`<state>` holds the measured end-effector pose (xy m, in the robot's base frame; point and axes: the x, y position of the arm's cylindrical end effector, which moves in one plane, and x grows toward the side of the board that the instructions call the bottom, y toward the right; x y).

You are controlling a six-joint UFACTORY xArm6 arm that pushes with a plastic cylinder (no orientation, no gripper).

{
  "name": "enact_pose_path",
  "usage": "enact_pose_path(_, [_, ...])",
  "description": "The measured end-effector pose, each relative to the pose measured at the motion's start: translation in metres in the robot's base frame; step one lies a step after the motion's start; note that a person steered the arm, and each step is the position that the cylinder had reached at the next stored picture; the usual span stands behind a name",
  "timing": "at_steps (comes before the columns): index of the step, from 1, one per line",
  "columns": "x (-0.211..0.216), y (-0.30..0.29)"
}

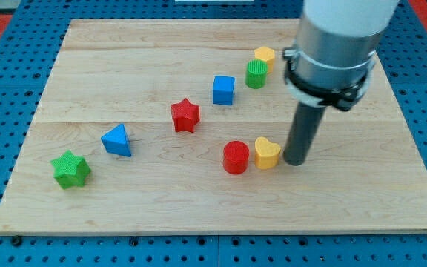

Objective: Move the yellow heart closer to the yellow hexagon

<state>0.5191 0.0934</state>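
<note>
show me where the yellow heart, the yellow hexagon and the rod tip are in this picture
yellow heart (267, 153), camera view, on its top face.
yellow hexagon (264, 54), camera view, on its top face.
my tip (295, 161), camera view, the rod's very end, just to the view's right of the heart.

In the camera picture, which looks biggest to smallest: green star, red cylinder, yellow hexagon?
1. green star
2. red cylinder, nearly as big
3. yellow hexagon, smallest, but it sits farther up the board, so that may be distance.
</note>
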Motion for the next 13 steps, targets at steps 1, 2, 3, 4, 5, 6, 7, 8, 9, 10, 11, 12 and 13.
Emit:
enact_pose_path(1, [0.002,-0.063])
enact_pose_path(2, [0.009,-0.026])
enact_pose_path(3, [0.017,-0.095])
enact_pose_path(4, [0.02,-0.137])
enact_pose_path(5, [-0.004,-0.083])
enact_pose_path(6, [-0.032,-0.056])
enact_pose_path(7, [-0.045,-0.056])
enact_pose_path(8, [-0.041,-0.068])
enact_pose_path(9, [-0.06,-0.048])
enact_pose_path(10, [-0.095,0.009])
enact_pose_path(11, [-0.087,0.038])
enact_pose_path(12, [-0.056,-0.007])
enact_pose_path(13, [-0.086,-0.03])
